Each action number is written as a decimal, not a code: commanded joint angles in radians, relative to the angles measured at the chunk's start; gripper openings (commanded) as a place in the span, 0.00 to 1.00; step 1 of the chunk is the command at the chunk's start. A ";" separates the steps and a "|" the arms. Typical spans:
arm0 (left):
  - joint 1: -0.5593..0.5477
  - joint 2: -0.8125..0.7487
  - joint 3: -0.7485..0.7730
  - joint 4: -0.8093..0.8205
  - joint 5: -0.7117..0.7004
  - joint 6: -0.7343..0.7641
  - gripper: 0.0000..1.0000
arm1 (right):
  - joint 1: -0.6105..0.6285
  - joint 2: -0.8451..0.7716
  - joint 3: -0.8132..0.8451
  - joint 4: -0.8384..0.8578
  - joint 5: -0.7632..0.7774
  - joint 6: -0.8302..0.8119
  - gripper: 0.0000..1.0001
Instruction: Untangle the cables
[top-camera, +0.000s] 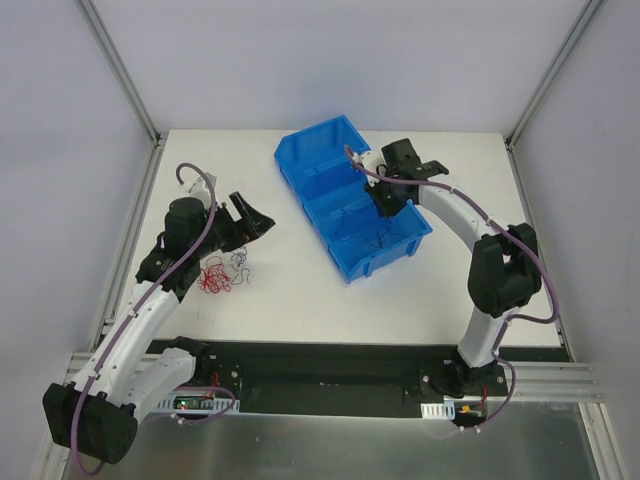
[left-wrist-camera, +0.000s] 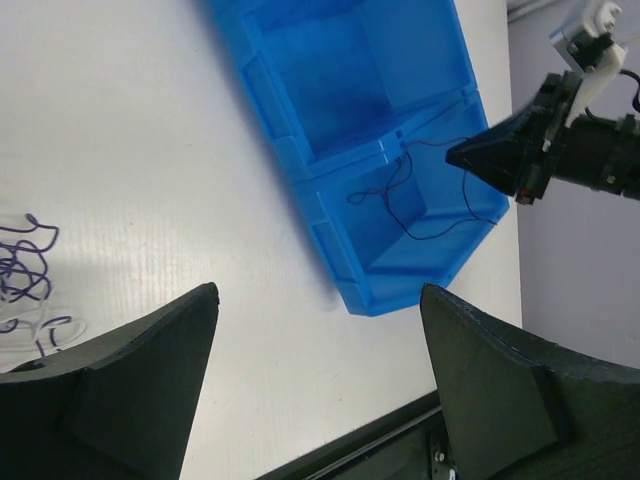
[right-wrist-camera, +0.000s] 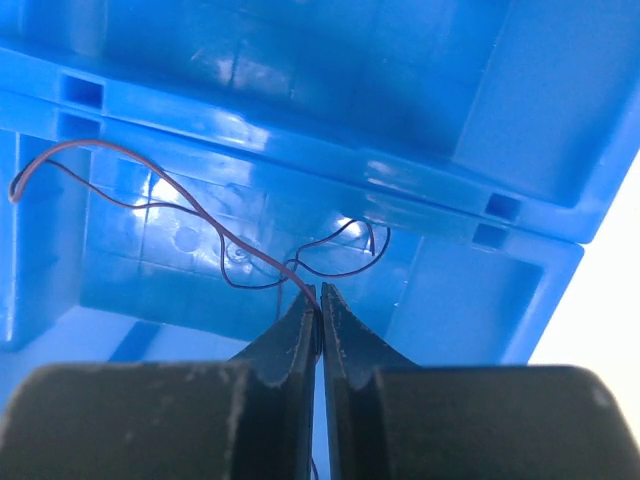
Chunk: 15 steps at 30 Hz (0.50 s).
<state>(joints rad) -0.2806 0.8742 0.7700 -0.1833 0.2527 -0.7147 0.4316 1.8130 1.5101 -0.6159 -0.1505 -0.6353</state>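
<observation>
My right gripper (top-camera: 388, 200) hangs over the near compartment of a blue bin (top-camera: 292, 162) and is shut on a thin dark wire (right-wrist-camera: 200, 215). The wire runs up from the closed fingertips (right-wrist-camera: 321, 290) and loops over the bin floor. It also shows in the left wrist view (left-wrist-camera: 410, 200), beside the right gripper (left-wrist-camera: 500, 155). My left gripper (top-camera: 255, 215) is open and empty above the table (left-wrist-camera: 320, 300). A red curly wire (top-camera: 214, 275) and a dark purple wire (top-camera: 240, 262) lie just below it. The purple wire (left-wrist-camera: 25, 265) and a white wire (left-wrist-camera: 60, 325) sit at the left edge.
The blue bin (left-wrist-camera: 320, 230) has three compartments and lies diagonally at the centre back; its walls (right-wrist-camera: 300, 60) surround my right fingers. A black rail (top-camera: 330, 360) runs along the table's near edge. Frame posts stand at the back corners.
</observation>
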 joint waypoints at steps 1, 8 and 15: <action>0.067 0.011 -0.012 -0.008 0.009 0.027 0.80 | -0.002 -0.081 -0.011 0.024 0.060 -0.027 0.07; 0.236 0.062 -0.046 -0.019 0.167 -0.009 0.77 | 0.001 -0.075 -0.013 0.019 0.088 -0.046 0.08; 0.273 0.129 -0.054 -0.021 0.174 0.006 0.75 | 0.038 -0.116 -0.123 0.173 -0.037 -0.118 0.10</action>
<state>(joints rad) -0.0151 0.9646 0.7143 -0.2146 0.3882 -0.7177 0.4370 1.7535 1.4090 -0.5003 -0.1318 -0.6868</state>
